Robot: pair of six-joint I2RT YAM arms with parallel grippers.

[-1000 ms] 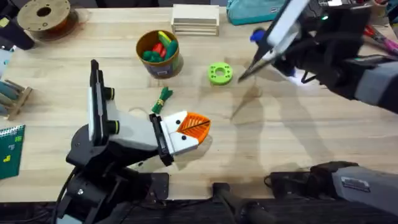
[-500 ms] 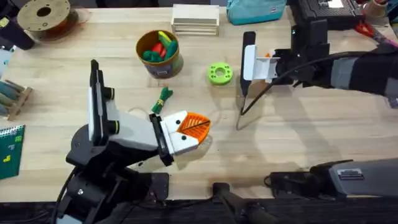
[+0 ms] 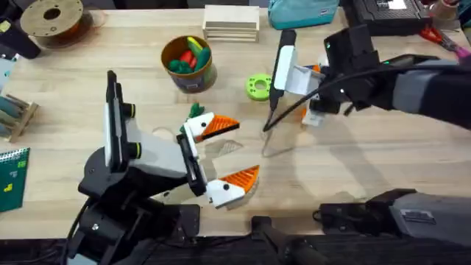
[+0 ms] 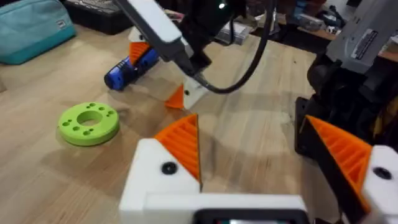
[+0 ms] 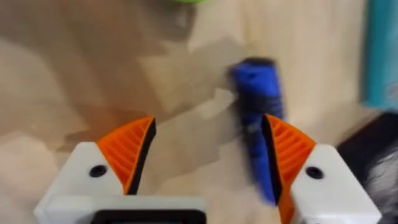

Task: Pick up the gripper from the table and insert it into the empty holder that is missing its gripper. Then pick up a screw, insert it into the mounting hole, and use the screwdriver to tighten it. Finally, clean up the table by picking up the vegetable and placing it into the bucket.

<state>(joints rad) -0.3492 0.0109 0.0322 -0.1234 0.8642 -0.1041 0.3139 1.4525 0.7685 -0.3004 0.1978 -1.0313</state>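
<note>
My left gripper (image 3: 224, 156) stands open over the table's middle, its white fingers with orange pads spread wide and nothing between them (image 4: 249, 134). The dark green vegetable (image 3: 195, 110) lies just beyond its far finger, partly covered. The brown-orange bucket (image 3: 193, 79) stands behind it with toy produce inside. My right gripper (image 3: 313, 94) hangs open low over the blue screwdriver (image 5: 258, 124), which lies on the wood close to one orange pad (image 5: 287, 149). The left wrist view shows the screwdriver (image 4: 130, 67) under that gripper (image 4: 158, 71). The loose gripper, holder and screw are out of view.
A bright-green disc with holes (image 3: 258, 86) lies between the bucket and the right arm. A stack of wooden boards (image 3: 231, 22) and a teal bag (image 3: 302, 12) sit along the back edge. A filament spool (image 3: 53, 18) is at the back left.
My left gripper has opened from shut, its fingers now wide apart. The right arm has come down from high up and shifted left over the screwdriver.
</note>
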